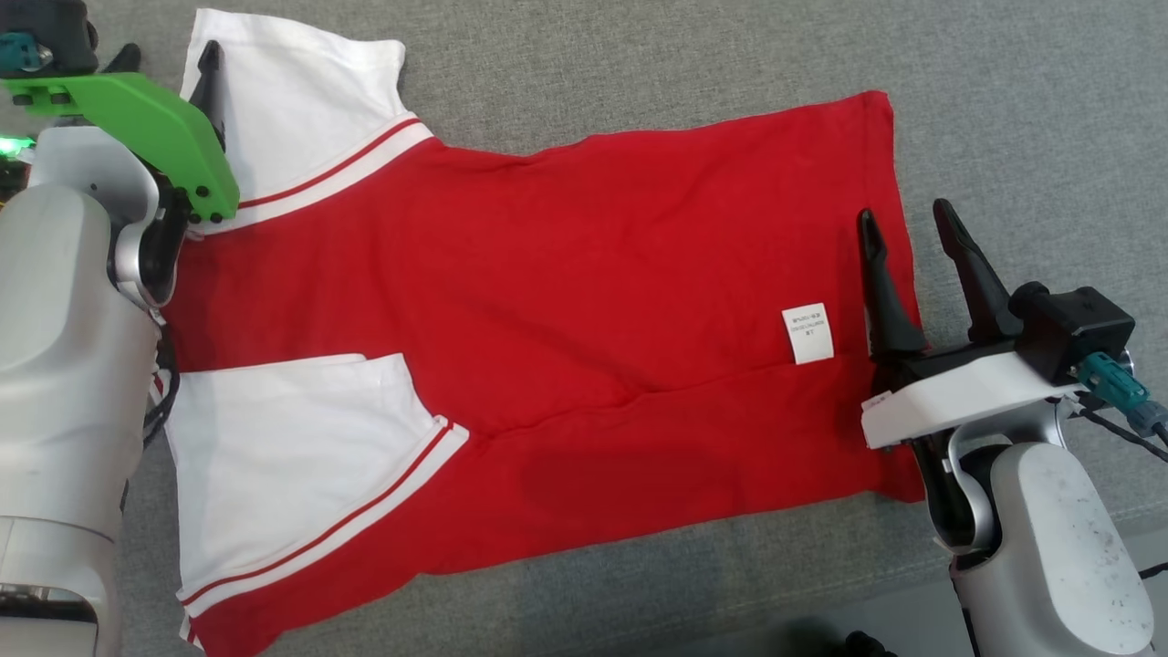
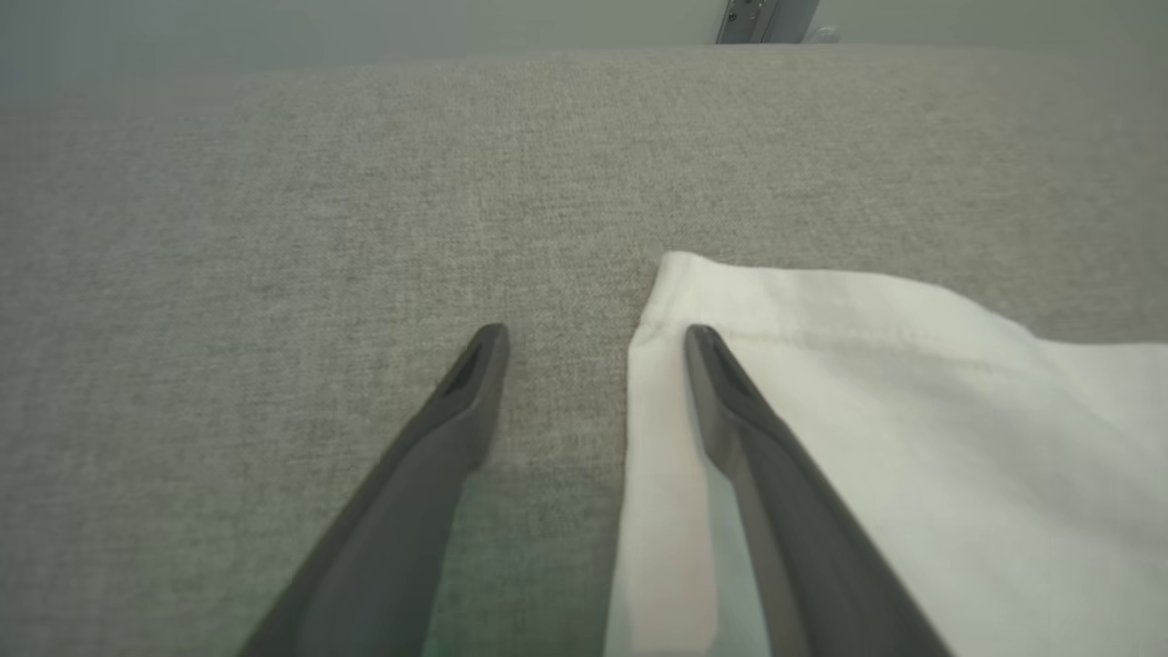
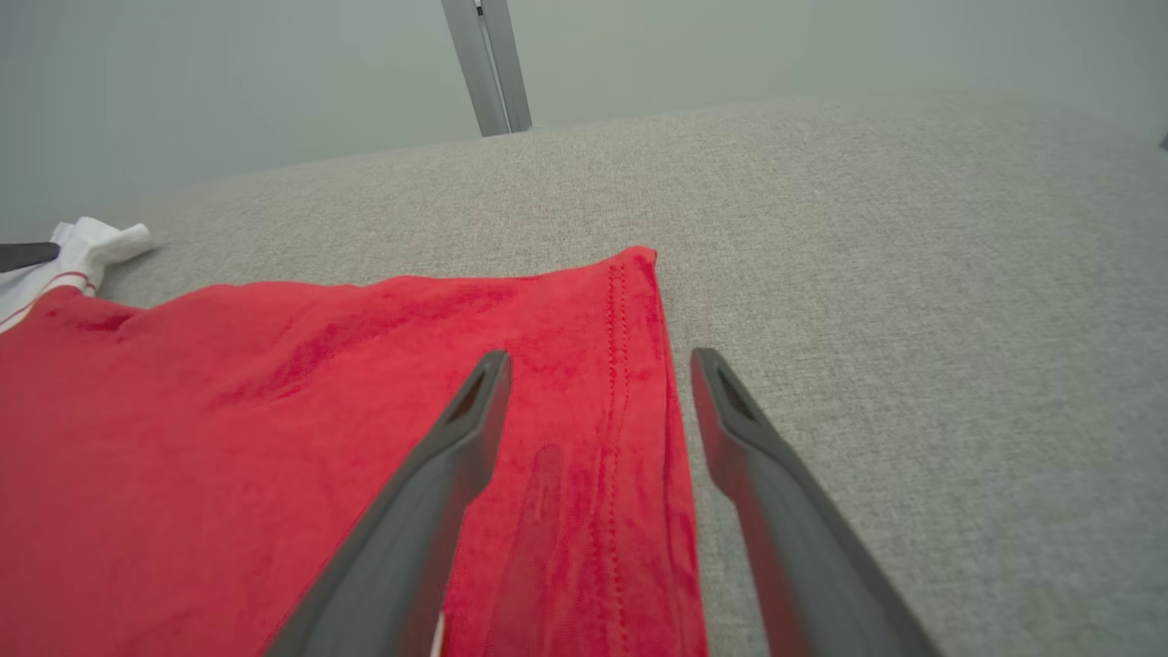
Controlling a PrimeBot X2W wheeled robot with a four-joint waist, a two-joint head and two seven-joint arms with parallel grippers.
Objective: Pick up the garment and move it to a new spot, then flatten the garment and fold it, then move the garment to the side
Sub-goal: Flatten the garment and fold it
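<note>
The garment (image 1: 566,301), a red shirt with two white sleeves, lies partly folded on the grey fabric surface, a small white label (image 1: 808,332) showing near its hem. My left gripper (image 1: 170,50) is open at the far white sleeve (image 1: 301,100). In the left wrist view one finger of that gripper (image 2: 595,336) lies over the sleeve's edge (image 2: 912,438) and the other over bare fabric. My right gripper (image 1: 904,212) is open astride the red hem; in the right wrist view (image 3: 599,358) the stitched hem (image 3: 630,438) runs between the fingers.
The grey fabric surface (image 1: 1004,109) stretches beyond the shirt on all sides. Its front edge runs along the lower right of the head view. A metal post (image 3: 485,64) stands behind the far edge.
</note>
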